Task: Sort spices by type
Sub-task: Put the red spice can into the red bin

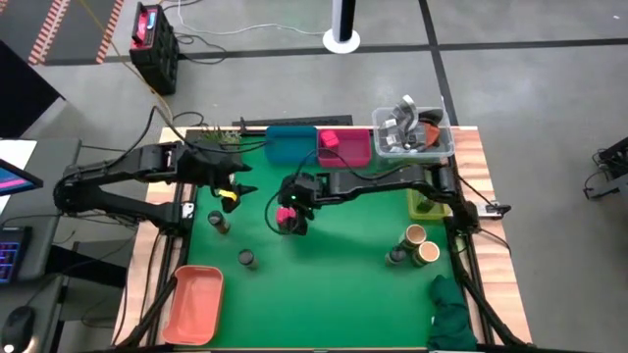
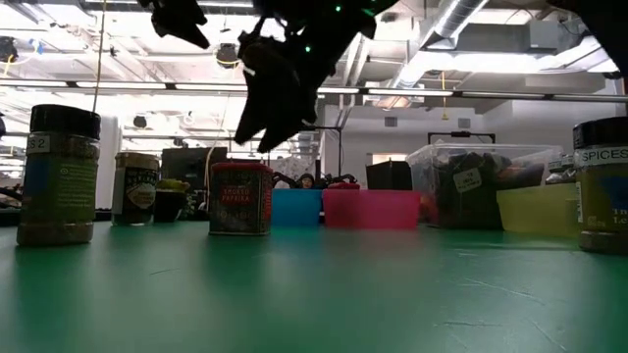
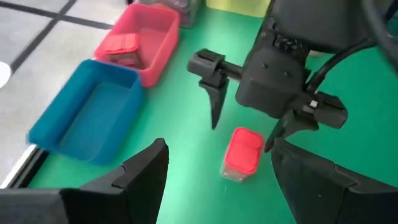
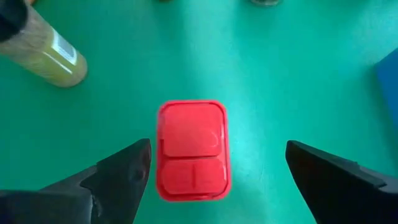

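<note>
Here, green mat (image 1: pixel 334 284) with bins along the far edge: blue bin (image 1: pixel 290 144), pink bin (image 1: pixel 345 147). Right gripper (image 1: pixel 291 210) poised directly above upright red pack (image 4: pixel 192 150) mid-mat, fingers spread wide, not touching. Left gripper (image 1: pixel 235 188) nearby, fingers apart, empty. Second pack (image 3: pixel 121 46) inside pink bin.

Green mat (image 1: pixel 334 265) mid open btwn red pack (image 1: pixel 287 218) & tan jars (image 1: pixel 416 245); bins crowd back edge.

Right gripper (image 4: pixel 211 165) jaws wide, pointing down; left gripper (image 3: pixel 217 171) apart.
</note>
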You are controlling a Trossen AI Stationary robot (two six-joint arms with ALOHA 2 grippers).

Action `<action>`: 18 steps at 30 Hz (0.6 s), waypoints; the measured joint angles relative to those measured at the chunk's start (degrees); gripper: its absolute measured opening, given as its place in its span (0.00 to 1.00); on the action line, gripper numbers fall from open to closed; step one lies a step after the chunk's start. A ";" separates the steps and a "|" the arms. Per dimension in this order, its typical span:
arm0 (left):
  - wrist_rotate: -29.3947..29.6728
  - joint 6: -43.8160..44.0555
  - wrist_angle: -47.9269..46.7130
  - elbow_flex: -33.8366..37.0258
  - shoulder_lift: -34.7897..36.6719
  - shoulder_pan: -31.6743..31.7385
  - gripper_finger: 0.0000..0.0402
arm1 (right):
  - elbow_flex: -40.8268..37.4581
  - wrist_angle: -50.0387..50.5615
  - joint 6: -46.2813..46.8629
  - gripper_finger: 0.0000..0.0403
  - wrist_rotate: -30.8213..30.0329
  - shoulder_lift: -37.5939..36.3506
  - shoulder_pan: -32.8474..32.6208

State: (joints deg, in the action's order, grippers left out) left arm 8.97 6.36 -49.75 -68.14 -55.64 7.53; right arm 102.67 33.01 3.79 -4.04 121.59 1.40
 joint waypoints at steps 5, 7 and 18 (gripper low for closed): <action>1.84 0.75 -3.02 0.00 2.32 0.51 0.67 | 1.41 -0.29 0.00 0.99 2.82 2.63 0.41; 1.86 1.01 -4.24 0.00 2.92 0.74 0.67 | 1.42 0.00 0.02 0.99 3.57 2.65 0.31; 2.02 1.43 -5.47 0.00 4.81 1.09 0.67 | 1.35 -1.89 -1.25 0.99 4.34 4.76 -0.26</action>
State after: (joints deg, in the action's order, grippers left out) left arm 10.99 7.79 -55.22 -68.14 -50.83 8.62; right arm 104.01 31.12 2.55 0.31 126.35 1.14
